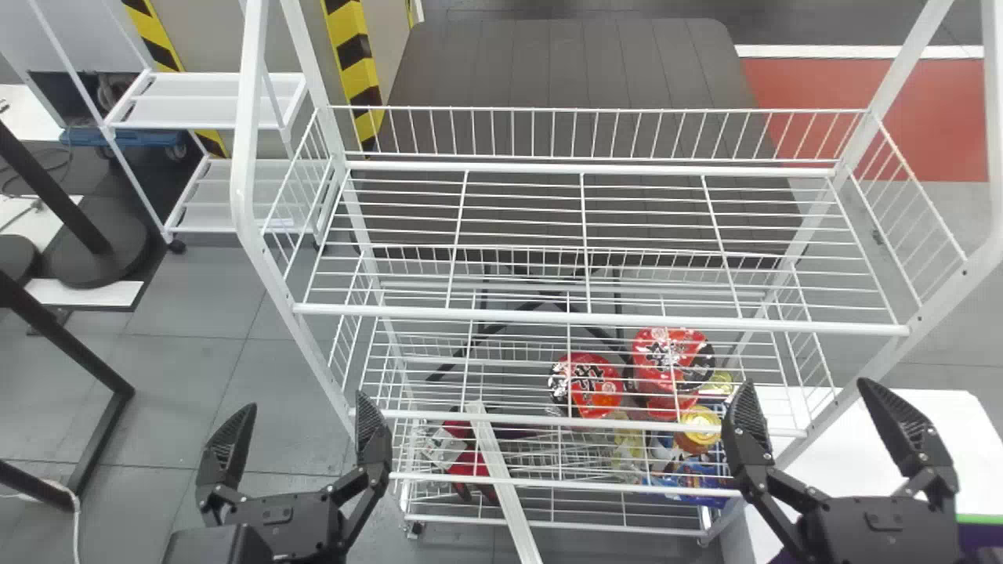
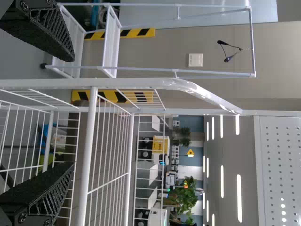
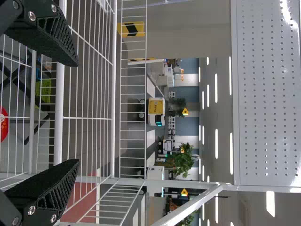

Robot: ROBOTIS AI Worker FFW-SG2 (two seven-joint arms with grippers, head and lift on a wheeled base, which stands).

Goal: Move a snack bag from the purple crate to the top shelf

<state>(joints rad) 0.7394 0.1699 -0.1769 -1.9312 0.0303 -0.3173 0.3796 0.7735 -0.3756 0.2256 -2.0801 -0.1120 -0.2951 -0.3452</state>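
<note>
Nearest the camera, the black right gripper (image 1: 807, 383) is hanging in front of the rack's right end, its two flat fingers spread apart and grasping nothing. The matching black left gripper (image 1: 304, 401) is hovering at the rack's left end, its fingers likewise released, with a gap standing between them. Below and beside the right gripper, a white flat-topped bench (image 1: 956, 423) is running along the robot's right, and a purple crate with a green rim (image 1: 981, 540) is just edging into the corner there — whether it is holding a snack bag, I cannot tell.

Between the two grippers, a long, flat white strip (image 1: 501, 478) is slanting across the lower front of the white metal wire rack (image 1: 580, 421). Above it, the railed wire top shelf (image 1: 588, 318) is stretching from post to post. Through the wires, lower down, round red-wrapped packs (image 1: 588, 384), a yellow-lidded round tub (image 1: 700, 429) and blue packets (image 1: 697, 478) are lying close together — I cannot tell exactly which tier is bearing each.

Farther off, a white tiered cart (image 1: 184, 113) is standing beside a pillar with yellow-and-black stripes (image 1: 356, 66), and a dark grey ribbed surface (image 1: 564, 70) is spreading behind the rack. Farther back, a leafy green plant (image 3: 183, 160) is standing near a yellow-and-white machine (image 3: 156, 111).
</note>
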